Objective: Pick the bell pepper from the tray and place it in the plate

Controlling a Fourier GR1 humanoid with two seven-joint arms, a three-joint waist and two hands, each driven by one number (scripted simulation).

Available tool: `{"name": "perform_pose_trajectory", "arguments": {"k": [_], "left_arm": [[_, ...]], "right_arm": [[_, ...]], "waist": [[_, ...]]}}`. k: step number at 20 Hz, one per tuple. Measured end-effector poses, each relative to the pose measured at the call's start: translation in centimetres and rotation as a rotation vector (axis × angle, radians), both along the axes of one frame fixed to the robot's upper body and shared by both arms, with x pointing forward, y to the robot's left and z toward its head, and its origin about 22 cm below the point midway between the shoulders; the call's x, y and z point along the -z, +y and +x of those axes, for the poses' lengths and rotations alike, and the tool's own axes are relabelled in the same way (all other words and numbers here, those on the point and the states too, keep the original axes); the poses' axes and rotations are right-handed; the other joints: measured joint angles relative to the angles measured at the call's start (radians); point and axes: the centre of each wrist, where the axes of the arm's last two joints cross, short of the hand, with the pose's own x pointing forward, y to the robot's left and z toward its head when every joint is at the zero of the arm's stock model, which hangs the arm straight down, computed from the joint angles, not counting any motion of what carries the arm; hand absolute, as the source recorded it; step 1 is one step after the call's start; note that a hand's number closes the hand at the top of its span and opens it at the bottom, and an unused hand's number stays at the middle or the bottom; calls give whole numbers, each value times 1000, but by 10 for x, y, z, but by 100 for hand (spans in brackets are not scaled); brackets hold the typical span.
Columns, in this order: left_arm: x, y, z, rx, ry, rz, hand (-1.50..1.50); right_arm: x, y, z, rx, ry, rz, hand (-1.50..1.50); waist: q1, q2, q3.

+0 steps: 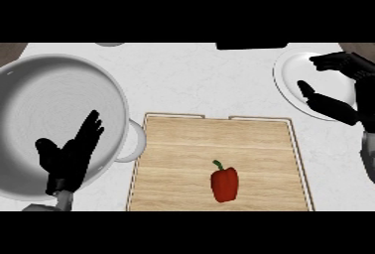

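I see the red bell pepper (225,184) lying on the wooden tray (168,149), near its front edge, stem pointing away from me, untouched. My right hand (333,104) hangs over the white plate (287,74) at far right, thumb and fingers spread apart, holding nothing. My left hand (70,156) rests open, fingers straight, over the large grey bowl (44,89) at left.
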Motion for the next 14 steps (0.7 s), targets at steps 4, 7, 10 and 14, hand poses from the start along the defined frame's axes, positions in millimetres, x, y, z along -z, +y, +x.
{"name": "perform_pose_trajectory", "arguments": {"k": [4, 7, 10, 14], "left_arm": [[4, -5, -1, 11, 4, -35, 0], [5, -5, 1, 19, 16, -47, 0], [5, -5, 0, 19, 10, -54, 0], [5, -5, -1, 29, 6, -56, 0]], "right_arm": [[3, 12, -32, 59, -64, 4, -150], [-1, 18, -59, 54, -66, -38, -150], [-12, 19, -79, 35, -13, -123, -150], [-23, 22, -94, -20, 148, -314, -150]], "waist": [[6, -1, 6], [8, -1, 8], [11, -1, 7], [14, 0, 5]]}}
